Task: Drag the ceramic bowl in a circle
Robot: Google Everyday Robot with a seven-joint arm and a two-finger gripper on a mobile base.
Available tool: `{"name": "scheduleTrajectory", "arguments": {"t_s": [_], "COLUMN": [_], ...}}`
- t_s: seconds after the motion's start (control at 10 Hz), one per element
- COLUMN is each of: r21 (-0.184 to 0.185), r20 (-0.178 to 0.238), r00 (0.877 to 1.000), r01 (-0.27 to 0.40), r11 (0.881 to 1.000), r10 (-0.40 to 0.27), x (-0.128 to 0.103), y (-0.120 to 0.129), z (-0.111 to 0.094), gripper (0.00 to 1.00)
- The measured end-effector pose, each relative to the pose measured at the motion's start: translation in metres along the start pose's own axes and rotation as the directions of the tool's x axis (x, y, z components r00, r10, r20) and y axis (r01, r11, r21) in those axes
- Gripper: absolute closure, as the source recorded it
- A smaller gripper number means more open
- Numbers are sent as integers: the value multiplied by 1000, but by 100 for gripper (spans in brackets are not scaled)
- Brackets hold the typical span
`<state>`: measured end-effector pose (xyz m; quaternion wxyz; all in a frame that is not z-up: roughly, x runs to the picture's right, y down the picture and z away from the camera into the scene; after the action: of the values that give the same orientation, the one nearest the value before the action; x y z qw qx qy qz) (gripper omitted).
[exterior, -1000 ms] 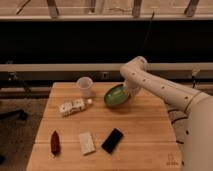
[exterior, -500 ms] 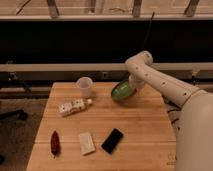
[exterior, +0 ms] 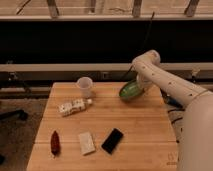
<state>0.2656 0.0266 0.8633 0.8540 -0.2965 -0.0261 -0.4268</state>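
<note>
The green ceramic bowl [exterior: 129, 91] is near the back right of the wooden table [exterior: 145, 130], tilted on its edge so its glossy inner side faces me. My gripper [exterior: 139, 86] is at the end of the white arm that reaches in from the right. It is at the bowl's right rim, shut on the bowl. The bowl and the wrist hide most of the gripper.
A small white cup [exterior: 85, 86] stands at the back middle. A white bottle-like item [exterior: 74, 106] lies to the left. At the front are a red pepper [exterior: 54, 141], a white block [exterior: 86, 142] and a black phone [exterior: 112, 140]. The table's right edge is close to the bowl.
The arm and the bowl have moved right and slightly toward the back of the table, away from the white cup. The other objects have not moved.
</note>
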Motion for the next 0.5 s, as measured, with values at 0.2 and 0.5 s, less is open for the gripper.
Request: {"name": "scheduleTrajectory", "arguments": {"t_s": [0.2,0.5], "r21": [-24,-47], "r20": [6,28], "r00": [1000,999], "r01": [-9,-18], "r11": [1000,999], "r10": [9,19], "x": [-11,-28], "y": [23,55], "z": [2,7], "gripper": [100,100]}}
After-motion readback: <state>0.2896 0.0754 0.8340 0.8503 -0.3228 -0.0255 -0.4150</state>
